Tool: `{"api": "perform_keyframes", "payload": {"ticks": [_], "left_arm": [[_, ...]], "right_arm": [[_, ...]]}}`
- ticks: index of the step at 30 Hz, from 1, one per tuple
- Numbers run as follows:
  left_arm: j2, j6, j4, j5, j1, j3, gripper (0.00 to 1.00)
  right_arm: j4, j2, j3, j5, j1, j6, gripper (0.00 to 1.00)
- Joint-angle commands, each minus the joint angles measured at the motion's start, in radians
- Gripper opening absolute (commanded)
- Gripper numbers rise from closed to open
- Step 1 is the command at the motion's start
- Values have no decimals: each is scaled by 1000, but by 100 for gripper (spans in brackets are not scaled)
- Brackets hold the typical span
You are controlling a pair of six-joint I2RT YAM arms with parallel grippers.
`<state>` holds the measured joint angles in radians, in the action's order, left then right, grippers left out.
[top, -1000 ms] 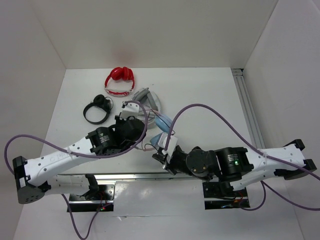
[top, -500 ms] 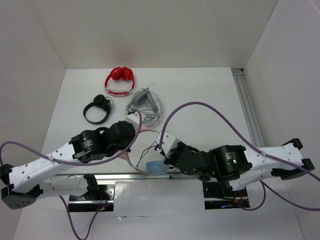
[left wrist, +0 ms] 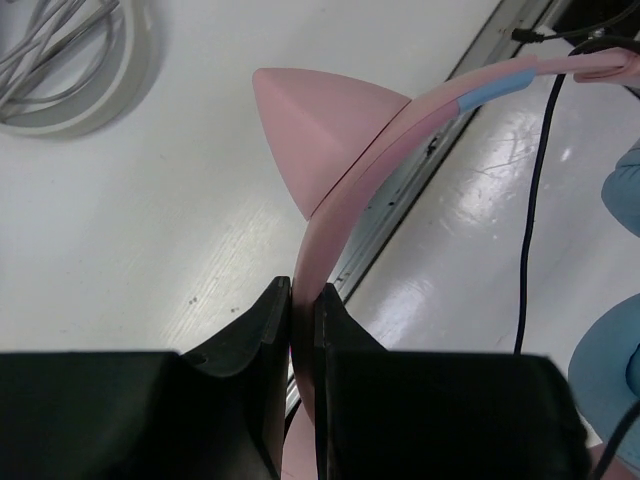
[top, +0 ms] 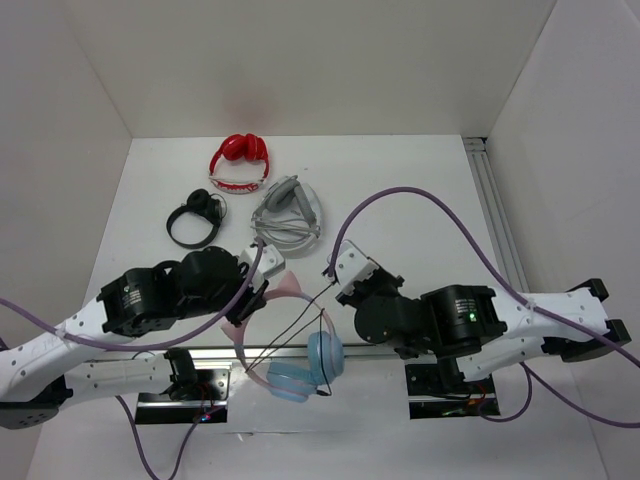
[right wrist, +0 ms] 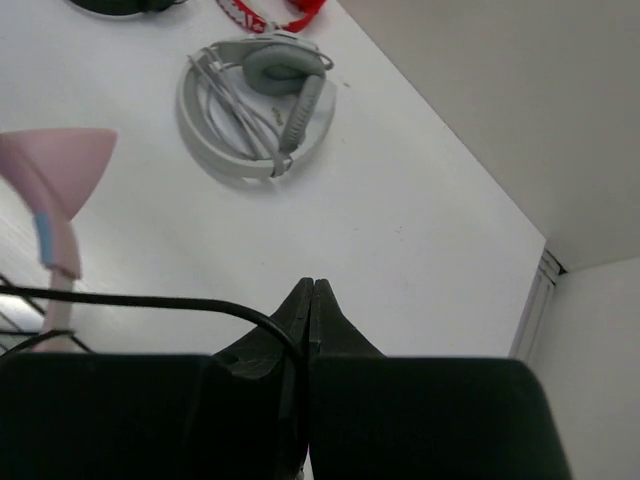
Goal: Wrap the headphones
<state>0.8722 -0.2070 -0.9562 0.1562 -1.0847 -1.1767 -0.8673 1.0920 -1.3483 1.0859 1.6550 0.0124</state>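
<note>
Your cat-ear headphones (top: 322, 352) hang over the table's (top: 420, 200) near edge, with the headband (left wrist: 350, 200) in your left gripper (left wrist: 303, 300) and the cable (right wrist: 150, 302) running to your right gripper (right wrist: 312, 290). Behind them on the table lies a pair with bundled cord (top: 283, 195). Left of that is a smaller pair (top: 203, 204), and farthest back a third pair (top: 240, 149).

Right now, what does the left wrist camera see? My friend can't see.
The left pincer pinches the headphones by the pink headband, just under a cat ear. Their thin black cable runs down the right, next to a blue ear cup.
</note>
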Motion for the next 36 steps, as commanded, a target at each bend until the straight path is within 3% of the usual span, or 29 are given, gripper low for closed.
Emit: {"api": "perform_keyframes", "payload": {"ticks": [1,6,17,21,29,32,36], "left_arm": [[-15,21,68,-127,-4,-47,0],[-25,35,68,-199,-4,-95,0],[-111,-61,184,44,-4,-254,0],[-87,-89,206,55,-4,-304,0],[-1,-121,244,57,-4,-392,0],[8,-147,257,97,-4,-402,0],[-13,-235,277,221,-4,-402,0]], "right_arm": [[30,-20,4,92,-50,3,0],[147,-67,83,43,-124,-34,0],[430,-124,278,-55,-234,-33,0],[575,-147,365,-203,-255,-22,1],[901,-216,534,-467,-273,-81,14],[964,-225,590,-533,-294,-81,24],[1022,-225,656,-607,-328,-59,28]]}}
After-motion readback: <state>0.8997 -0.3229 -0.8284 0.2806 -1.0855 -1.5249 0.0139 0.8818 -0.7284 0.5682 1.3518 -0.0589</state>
